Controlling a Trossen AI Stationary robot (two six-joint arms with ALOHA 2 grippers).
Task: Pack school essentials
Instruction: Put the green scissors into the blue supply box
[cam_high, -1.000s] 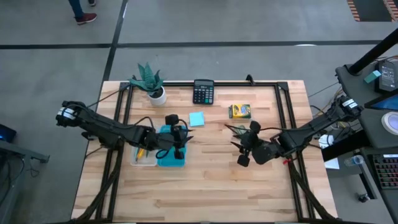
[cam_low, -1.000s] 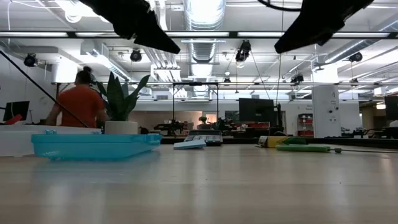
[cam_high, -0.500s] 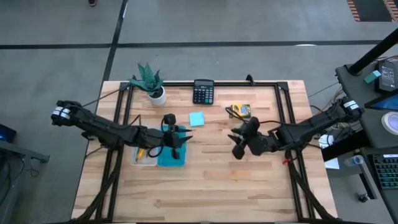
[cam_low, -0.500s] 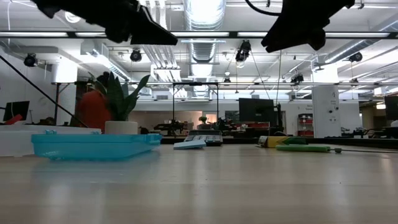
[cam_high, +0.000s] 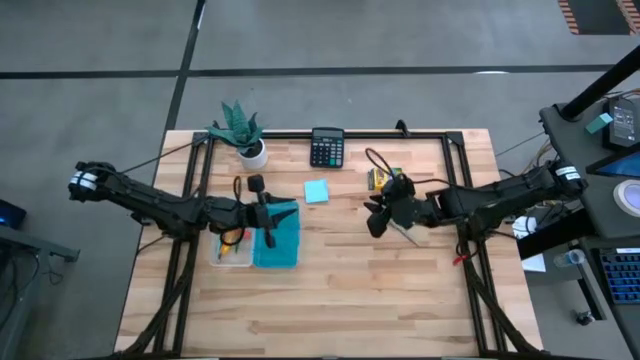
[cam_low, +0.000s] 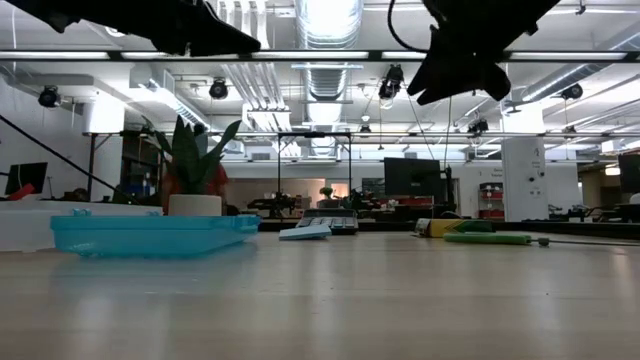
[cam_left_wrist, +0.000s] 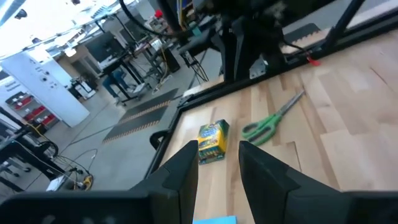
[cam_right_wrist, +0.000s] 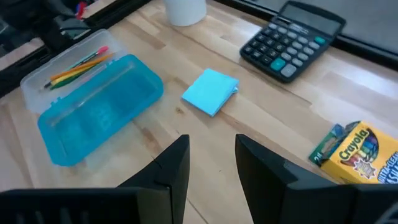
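Note:
The clear box (cam_right_wrist: 65, 65) holds yellow, orange and green pencils (cam_right_wrist: 79, 63). Its teal lid (cam_high: 280, 238) lies beside it. My left gripper (cam_high: 272, 212) hovers above the lid, open and empty (cam_left_wrist: 214, 168), pointing toward the table's right. The light-blue sticky-note pad (cam_high: 317, 191) lies flat between the arms. The yellow crayon box (cam_right_wrist: 359, 152) lies at the far right, with the green-handled scissors (cam_left_wrist: 268, 123) flat beside it. My right gripper (cam_high: 374, 218) hangs high, right of the pad, open and empty (cam_right_wrist: 211, 165), tilted down toward the pad.
A white-potted plant (cam_high: 243, 133) and a black calculator (cam_high: 327, 147) stand along the far edge. A dark frame (cam_high: 200, 170) runs along the table's left, far and right sides. Bare wood (cam_high: 340, 300) stretches across the near half.
My left gripper has drawn back toward the table's left and far edge, and has tipped up nearer to level. My right gripper has swung toward the far edge and a little left, rolling about its own axis. Nothing on the table has moved.

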